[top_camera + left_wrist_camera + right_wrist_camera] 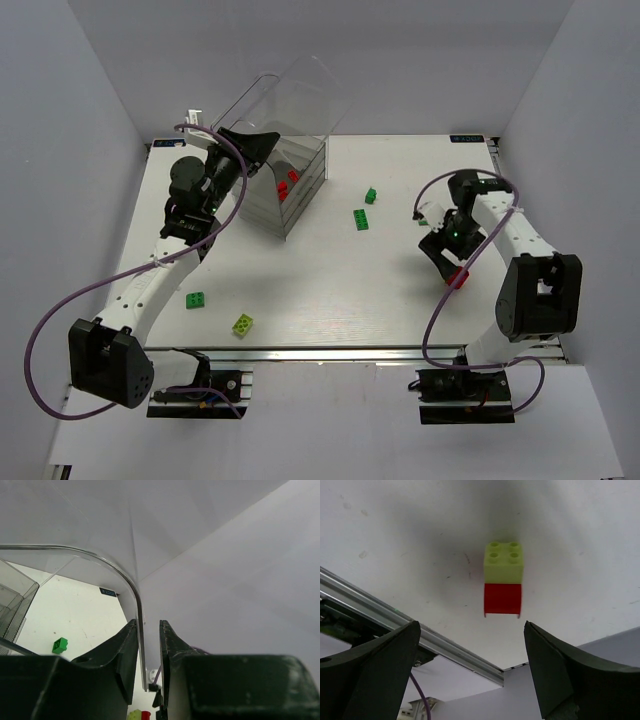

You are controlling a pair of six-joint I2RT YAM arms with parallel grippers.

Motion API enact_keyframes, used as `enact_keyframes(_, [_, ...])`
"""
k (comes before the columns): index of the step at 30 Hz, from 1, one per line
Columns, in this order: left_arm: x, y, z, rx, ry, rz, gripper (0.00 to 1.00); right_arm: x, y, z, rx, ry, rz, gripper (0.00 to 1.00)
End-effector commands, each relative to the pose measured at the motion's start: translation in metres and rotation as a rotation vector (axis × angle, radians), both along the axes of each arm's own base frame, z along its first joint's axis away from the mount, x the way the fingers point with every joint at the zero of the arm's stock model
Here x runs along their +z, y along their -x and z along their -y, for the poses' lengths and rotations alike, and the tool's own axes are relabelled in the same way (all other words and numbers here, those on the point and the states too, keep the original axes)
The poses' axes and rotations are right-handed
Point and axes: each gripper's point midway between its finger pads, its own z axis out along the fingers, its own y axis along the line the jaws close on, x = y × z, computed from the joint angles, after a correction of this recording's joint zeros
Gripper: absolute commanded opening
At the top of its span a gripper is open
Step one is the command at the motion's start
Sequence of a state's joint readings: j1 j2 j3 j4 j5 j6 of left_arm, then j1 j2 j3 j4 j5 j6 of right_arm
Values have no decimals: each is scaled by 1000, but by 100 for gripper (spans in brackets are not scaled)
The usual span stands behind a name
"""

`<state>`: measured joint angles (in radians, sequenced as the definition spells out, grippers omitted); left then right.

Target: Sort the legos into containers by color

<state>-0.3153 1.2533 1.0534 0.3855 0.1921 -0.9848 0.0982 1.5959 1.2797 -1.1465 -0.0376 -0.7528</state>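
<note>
Both arms are built from white links joined by blocky black joint housings. The left arm (150, 285) has a row of small holes along its white link, and the right arm (512, 235) has the same white-and-black build. A thin purple left cable (40, 340) forms a wide loop, and a purple right cable (437, 320) curves beside its arm. Each arm is bolted to black base plates (195, 385) with fine wiring. The left gripper (147, 630) and the right gripper (471, 630) have dark, matt, wedge-shaped fingers.

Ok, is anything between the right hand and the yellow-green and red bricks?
Nothing visible. The right hand is open, and the touching yellow-green brick and red brick lie on the table just ahead of it.
</note>
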Motion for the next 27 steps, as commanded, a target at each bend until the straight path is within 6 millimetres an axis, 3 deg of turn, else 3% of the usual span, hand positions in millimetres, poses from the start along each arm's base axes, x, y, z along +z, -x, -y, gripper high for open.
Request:
enact_keyframes(1, [26, 13, -4, -18, 23, 95, 33, -6, 11, 5, 29, 16, -2, 89])
enact_keyframes(11, [22, 14, -8, -12, 20, 85, 34, -47, 0, 22, 25, 104, 5, 89])
enact_keyframes(19, [17, 10, -9, -10, 19, 73, 34, -49, -5, 26, 27, 109, 24, 89])
enact_keyframes(27, [19, 8, -8, -17, 19, 74, 34, -53, 12, 9, 34, -2, -34, 89])
